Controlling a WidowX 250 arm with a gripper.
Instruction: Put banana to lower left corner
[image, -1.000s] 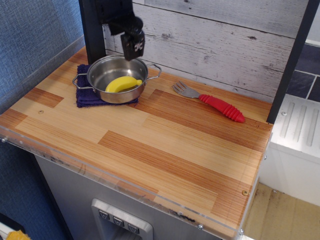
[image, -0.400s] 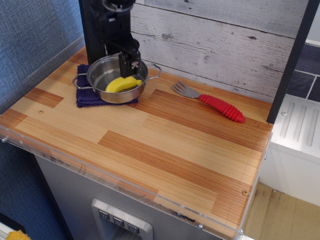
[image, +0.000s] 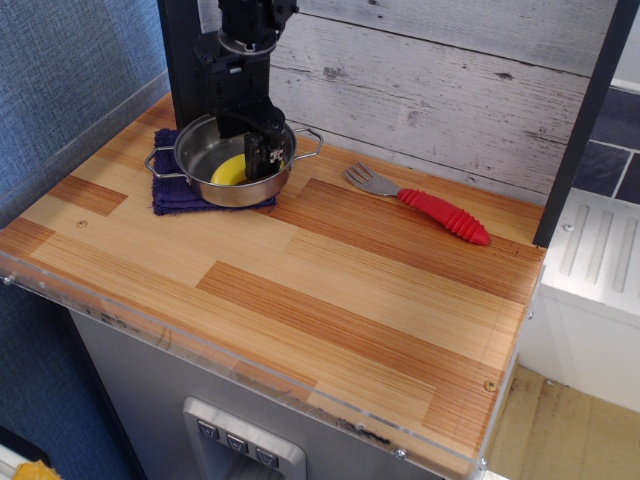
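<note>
The yellow banana (image: 229, 171) lies inside the steel pot (image: 200, 150) at the back left of the countertop. My black gripper (image: 264, 160) reaches down into the pot from above, over the banana's right end. Its fingers stand a little apart with yellow showing between them, so it looks open around the banana. The right part of the banana is hidden behind the fingers. The lower left corner (image: 40, 250) of the striped wood countertop lies at the front left, by the blue wall and the clear acrylic strip.
The pot stands on a dark blue cloth (image: 170, 195). A fork with a red handle (image: 440, 213) lies to the right near the back wall. A black post (image: 185, 60) rises behind the pot. The blue wall (image: 60, 80) bounds the left side.
My gripper has come down from above the pot's rim into the pot and now sits over the banana's right end. The banana and the pot have stayed in place.
</note>
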